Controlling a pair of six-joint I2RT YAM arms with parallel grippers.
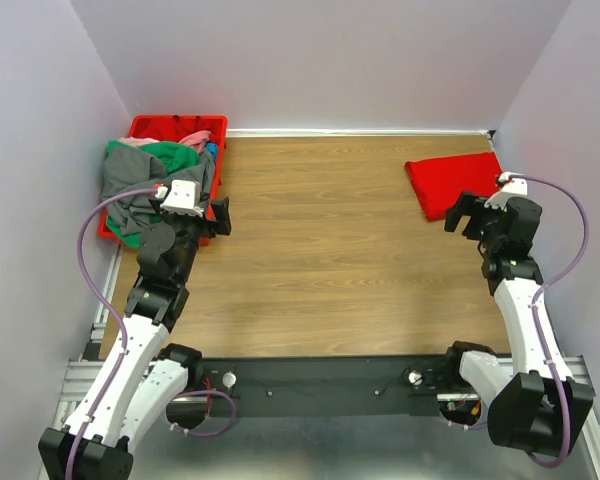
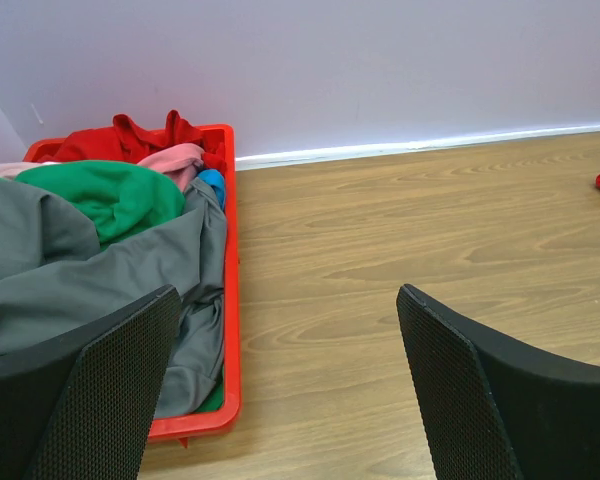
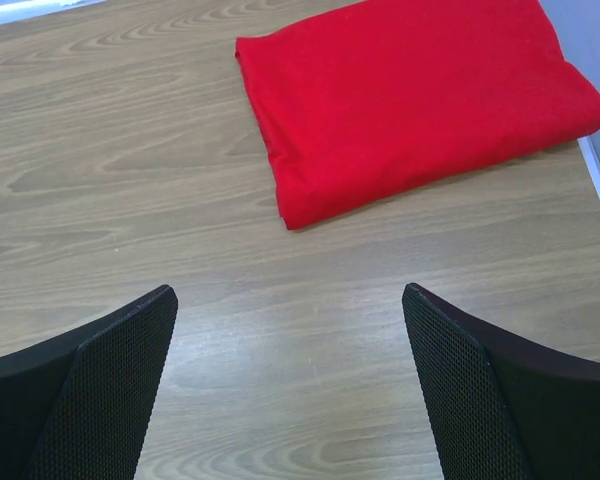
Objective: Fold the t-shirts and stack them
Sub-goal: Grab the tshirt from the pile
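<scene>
In the far left corner of the table (image 1: 320, 260) sits the red bin (image 2: 230, 300), heaped with unfolded shirts. The grey shirt (image 2: 100, 270) lies on top and spills over the near rim, with the green shirt (image 2: 110, 195), pink shirt (image 2: 175, 160) and blue shirt (image 2: 213, 182) bunched behind it. Our left gripper (image 1: 218, 216) hovers just beside the bin's right wall, jaws wide and holding nothing. We judge the grey one is next: we should pinch it near a shoulder or hem and lift it well clear, so the green one does not drag out. The middle of the table gives room to spread it. Near the far right corner lies the folded red shirt (image 3: 410, 100), the base of our stack. Our right gripper (image 3: 290, 295) hangs just short of it, jaws wide and empty, placed to catch the second corner.
</scene>
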